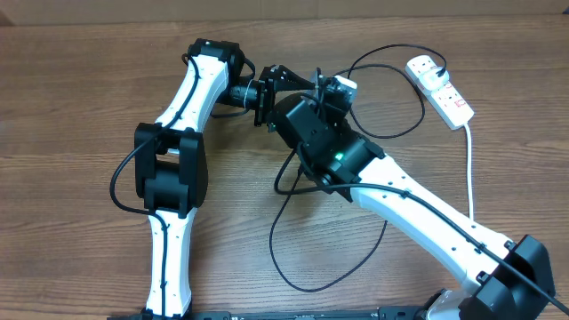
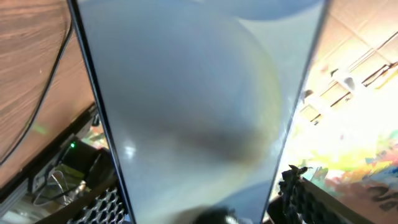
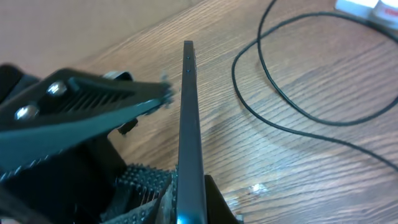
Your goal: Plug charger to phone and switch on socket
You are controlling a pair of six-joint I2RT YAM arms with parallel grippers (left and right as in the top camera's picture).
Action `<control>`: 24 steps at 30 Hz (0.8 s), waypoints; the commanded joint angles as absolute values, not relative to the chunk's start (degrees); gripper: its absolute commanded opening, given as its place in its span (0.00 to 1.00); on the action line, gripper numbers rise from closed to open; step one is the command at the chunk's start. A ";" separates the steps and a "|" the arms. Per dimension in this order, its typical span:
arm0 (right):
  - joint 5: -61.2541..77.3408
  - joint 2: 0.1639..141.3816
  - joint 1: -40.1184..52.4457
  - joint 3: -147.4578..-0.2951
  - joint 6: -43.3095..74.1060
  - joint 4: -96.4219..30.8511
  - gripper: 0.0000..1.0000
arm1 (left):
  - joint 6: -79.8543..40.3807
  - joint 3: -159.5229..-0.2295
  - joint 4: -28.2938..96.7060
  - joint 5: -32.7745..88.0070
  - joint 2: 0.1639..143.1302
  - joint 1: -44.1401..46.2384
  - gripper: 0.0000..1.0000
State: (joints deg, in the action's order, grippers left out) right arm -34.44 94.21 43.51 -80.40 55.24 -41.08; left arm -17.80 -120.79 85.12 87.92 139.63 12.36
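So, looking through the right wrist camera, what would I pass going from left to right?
Grey ribbed finger → phone, seen edge-on → black charger cable → white socket in the top corner.

Left arm (image 1: 191, 89): white links, black joint housings (image 1: 169, 169), a black cable (image 1: 118, 182) looping beside the large housing well back from the claw.
Right arm (image 1: 427, 218): white link with a thin black lead (image 1: 442, 213) along it; black block (image 1: 316, 133) behind the claw bearing a green light (image 1: 339, 158).
Right claw (image 3: 186, 186): black fingers, ribbed dark pads (image 3: 140, 180).
Neighbouring finger (image 3: 74, 106): black, ribbed, two silver screws (image 3: 55, 89) behind its tip.
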 commanded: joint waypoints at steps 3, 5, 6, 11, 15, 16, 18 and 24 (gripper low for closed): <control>-36.38 93.93 40.95 -81.82 68.20 -40.14 0.04 | -18.35 -122.15 81.47 89.41 139.81 12.34 0.77; -36.38 93.86 40.40 -81.82 72.86 -40.14 0.04 | -20.21 -122.15 79.46 89.41 139.81 12.34 0.77; -36.36 93.86 40.32 -81.82 76.12 -40.12 0.04 | -21.52 -122.15 78.43 89.41 139.81 12.34 0.77; -35.40 93.86 40.25 -81.82 90.91 -40.12 0.04 | -26.72 -122.15 75.92 89.43 139.81 12.36 0.77; -31.90 93.86 40.25 -81.82 100.57 -40.01 0.03 | -31.97 -122.15 75.88 89.41 139.81 12.36 0.77; -31.77 93.86 40.25 -81.82 101.56 -39.97 0.04 | -32.56 -122.15 75.90 89.43 139.81 12.36 0.77; -31.83 93.86 40.25 -81.82 104.42 -39.81 0.04 | -35.40 -122.15 75.92 89.43 139.81 12.36 0.76; -31.79 93.86 40.25 -81.82 106.61 -38.92 0.04 | -41.15 -122.15 75.96 89.38 139.81 12.36 0.75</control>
State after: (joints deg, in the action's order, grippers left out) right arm -30.61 94.26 40.21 -80.40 103.20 -40.16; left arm -36.23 -120.90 76.01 88.33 139.63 12.36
